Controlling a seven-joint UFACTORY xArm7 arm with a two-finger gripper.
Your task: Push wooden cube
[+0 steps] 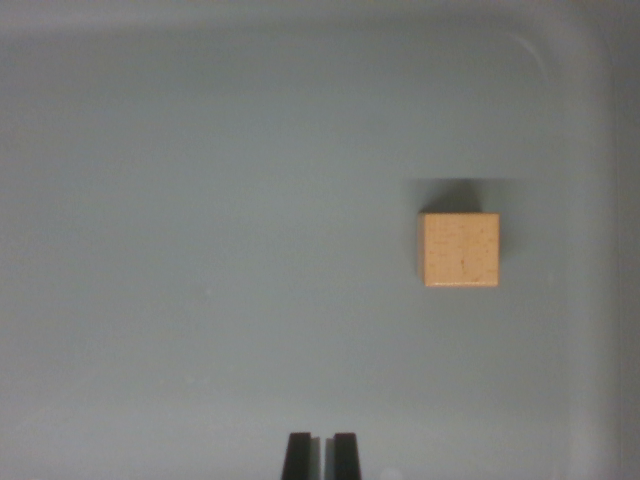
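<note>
Cube: a small wooden cube (459, 249), pale tan, seen from above, sitting flat on the grey floor of a tray.
Cube's place: in the right half of the wrist view, at about the middle height, well away from every edge of the picture.
Cube's faces: the top face fills most of what I can see; a thin strip of its left side shows too, slightly darker. A faint dark speck marks the top.
Shadow: a soft dark patch lies on the floor just above the cube, touching its upper edge.
Gripper: two black fingertips poke up from the bottom edge of the view, midway across.
Gripper's state: the tips stand nearly together, with only a thin sliver of light between them, and nothing sits in that gap.
Cube and gripper: well apart; the cube lies up and to the right of the tips, with bare floor between.
Tray: a plain grey surface (200, 250) with a paler raised rim along the top and curving down the right side.
</note>
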